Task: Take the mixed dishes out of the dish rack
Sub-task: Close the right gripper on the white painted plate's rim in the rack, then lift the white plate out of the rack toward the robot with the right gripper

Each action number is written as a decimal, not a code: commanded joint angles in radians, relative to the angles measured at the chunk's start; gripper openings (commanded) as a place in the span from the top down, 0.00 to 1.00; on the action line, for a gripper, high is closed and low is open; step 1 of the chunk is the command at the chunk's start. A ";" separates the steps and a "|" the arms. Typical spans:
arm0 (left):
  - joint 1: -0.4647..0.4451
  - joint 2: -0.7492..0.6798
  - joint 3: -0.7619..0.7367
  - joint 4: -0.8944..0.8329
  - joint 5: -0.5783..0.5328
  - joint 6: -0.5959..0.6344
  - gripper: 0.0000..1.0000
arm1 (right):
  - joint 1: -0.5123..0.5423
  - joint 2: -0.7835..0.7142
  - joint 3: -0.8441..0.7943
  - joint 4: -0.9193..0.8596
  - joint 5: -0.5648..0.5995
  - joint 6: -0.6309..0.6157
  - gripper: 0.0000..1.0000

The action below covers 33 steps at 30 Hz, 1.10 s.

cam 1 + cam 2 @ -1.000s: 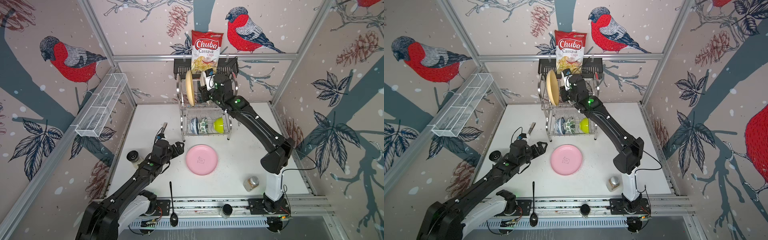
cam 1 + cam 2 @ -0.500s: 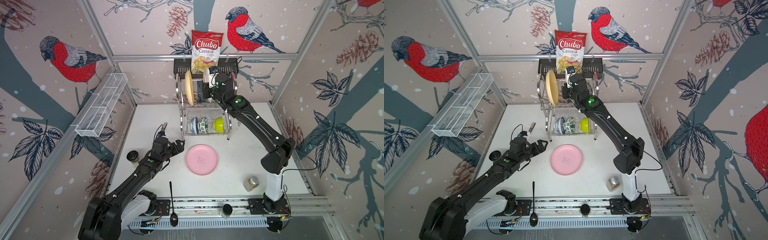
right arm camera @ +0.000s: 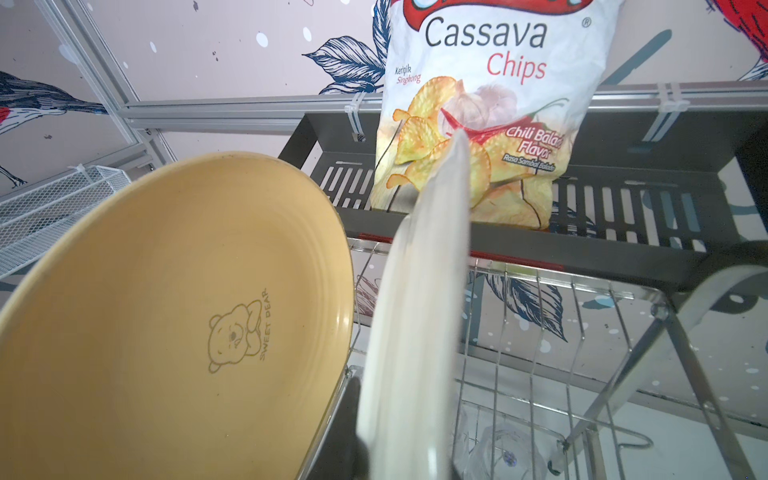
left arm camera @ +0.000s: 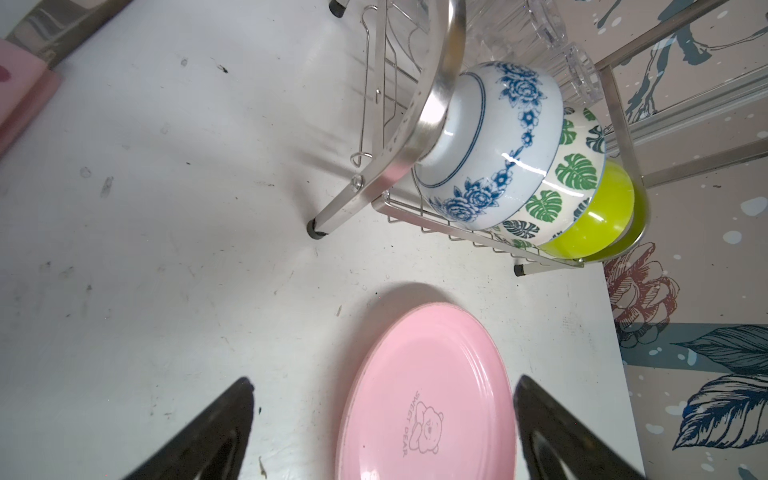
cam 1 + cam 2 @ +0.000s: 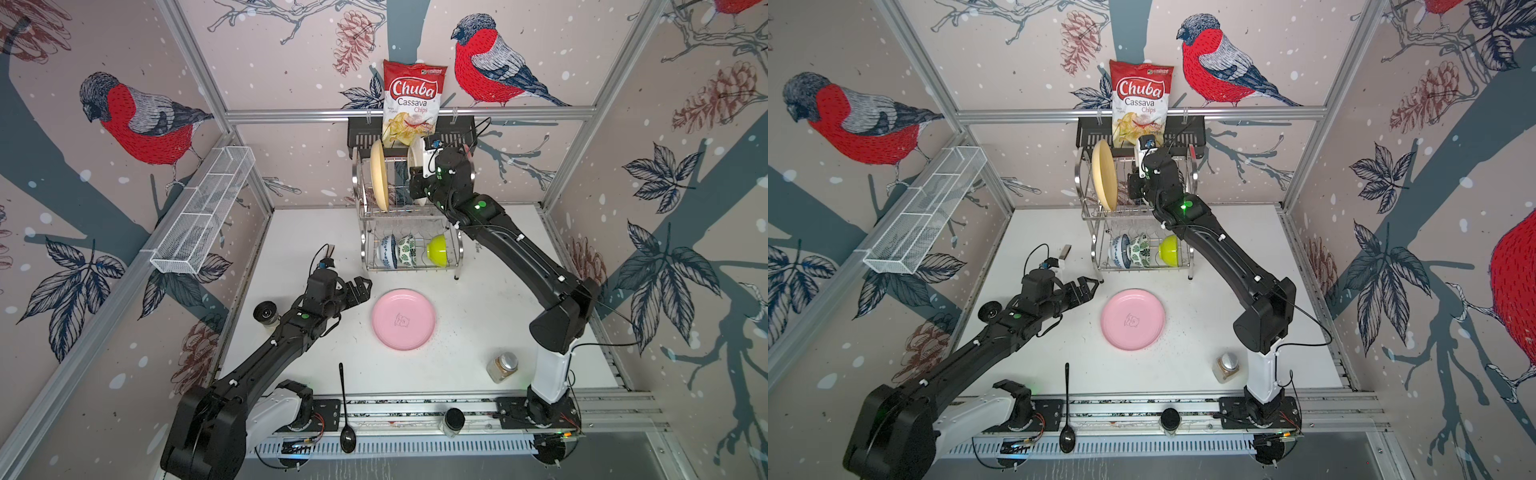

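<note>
The dish rack (image 5: pixel 356 178) stands at the back middle of the table. Upright on its upper tier are a yellow plate (image 5: pixel 379 174) and a cream plate (image 5: pixel 417 164). My right gripper (image 5: pixel 417 185) is shut on the cream plate (image 3: pixel 415 332), which shows edge-on between the jaws in the right wrist view. The lower tier holds a blue-white bowl (image 4: pixel 490 137), a green-leaf bowl (image 4: pixel 569 174) and a lime bowl (image 4: pixel 598 220), with clear tumblers (image 4: pixel 540 29) behind them. A pink plate (image 5: pixel 404 319) lies flat on the table. My left gripper (image 5: pixel 361 289) hangs open just left of it, holding nothing.
A chips bag (image 5: pixel 411 104) stands in a black slotted shelf (image 5: pixel 361 139) right behind the rack. A white mesh basket (image 5: pixel 203 212) hangs on the left wall. Spice jars (image 5: pixel 503 365) (image 5: pixel 266 313) (image 5: pixel 453 419) and a black spoon (image 5: pixel 345 407) lie near the front.
My right gripper's jaws have closed on the cream plate and its wrist has shifted slightly right. The left arm has barely moved and stays open.
</note>
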 commanded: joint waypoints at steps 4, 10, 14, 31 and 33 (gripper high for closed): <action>0.002 -0.001 0.000 0.019 0.019 0.000 0.04 | 0.004 -0.031 -0.002 0.045 -0.068 0.022 1.00; 0.003 -0.012 0.000 0.006 0.019 0.000 0.04 | 0.003 -0.070 0.012 0.090 -0.052 0.020 1.00; 0.002 -0.022 -0.001 0.004 0.019 -0.006 0.04 | 0.003 -0.089 0.044 0.093 -0.057 0.021 1.00; 0.047 0.034 0.160 -0.048 0.024 0.051 0.04 | 0.234 -0.659 -0.440 0.147 0.054 -0.065 1.00; 0.054 0.056 0.199 -0.049 0.036 0.053 0.04 | 0.287 -0.746 -0.519 0.123 0.035 -0.071 1.00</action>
